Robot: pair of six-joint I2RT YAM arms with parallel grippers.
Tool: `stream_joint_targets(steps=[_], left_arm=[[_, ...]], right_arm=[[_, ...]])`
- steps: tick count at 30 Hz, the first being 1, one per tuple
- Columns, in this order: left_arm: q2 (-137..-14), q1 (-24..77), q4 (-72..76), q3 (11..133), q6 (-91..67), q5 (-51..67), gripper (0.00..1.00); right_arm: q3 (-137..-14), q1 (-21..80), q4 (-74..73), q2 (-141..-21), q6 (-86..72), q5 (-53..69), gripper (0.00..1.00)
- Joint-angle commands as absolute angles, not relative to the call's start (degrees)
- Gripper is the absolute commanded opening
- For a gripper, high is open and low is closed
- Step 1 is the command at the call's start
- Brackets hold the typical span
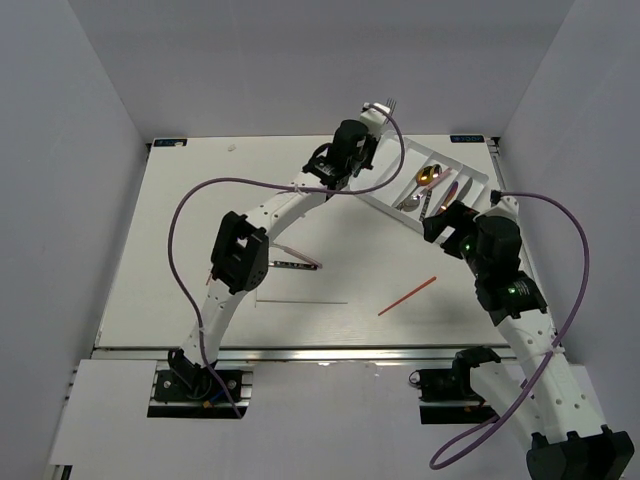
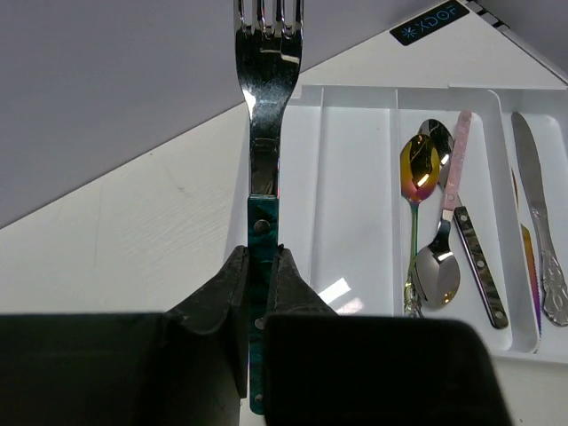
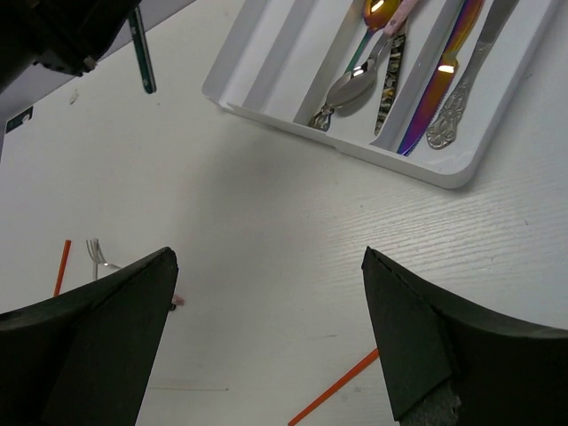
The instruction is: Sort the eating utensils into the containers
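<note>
**Top external view.** The left end effector (image 1: 378, 112) is at the far-left corner of the white tray (image 1: 465, 166). It carries a fork (image 1: 386, 103) with the tines pointing away from the arms. The right end effector (image 1: 443, 226) hovers at the tray's near end; I cannot tell from here how far it is open. On the bench (image 1: 190, 220) lie a red chopstick (image 1: 407, 296) and a pale chopstick (image 1: 300, 301), both well apart from the tray. Small blue labels at the bench's far corners are too small to read.

**Left wrist view.** A black sticker (image 2: 429, 21) on the bench beyond the tray bears pale-blue letters, seen the wrong way up, that seem to read "XDOF". The left end effector is pinched on the fork's teal, patterned, riveted handle. The fork's silver neck and tines reach up past the tray's far-left corner, the tines against the grey wall. The third compartment holds a gold spoon (image 2: 419, 169), a silver spoon (image 2: 435, 271) and a black-and-white patterned handle (image 2: 479, 275). The fourth compartment holds a silver knife (image 2: 531, 177) with an ornate handle.

**Right wrist view.** The right end effector's fingers (image 3: 133, 311) are spread wide over the bench, holding nothing. The tray lies above them. At the left edge, a second red chopstick (image 3: 62, 266) lies beside the tines of a second fork (image 3: 96, 255).
</note>
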State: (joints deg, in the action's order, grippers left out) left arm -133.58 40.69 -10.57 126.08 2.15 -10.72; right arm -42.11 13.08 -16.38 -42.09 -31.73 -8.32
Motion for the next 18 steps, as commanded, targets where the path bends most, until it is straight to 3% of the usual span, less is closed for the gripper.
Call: stream_joint_targets(steps=[1,9,18], left_arm=[[-134.9,40.5,-0.6,125.7,2.1,-3.7,0.0],[-144.0,39.5,11.8,131.6,-6.8,5.1,0.0],[-150.4,39.6,16.1,133.6,-10.9,5.9,0.05]], right_arm=[[-40.4,12.8,-11.8,-42.2,-32.8,-5.5,0.89],[-39.6,14.0,-11.8,-41.4,-32.0,-6.5,0.89],[-39.1,15.6,-12.0,-40.1,-31.5,-6.9,0.89]])
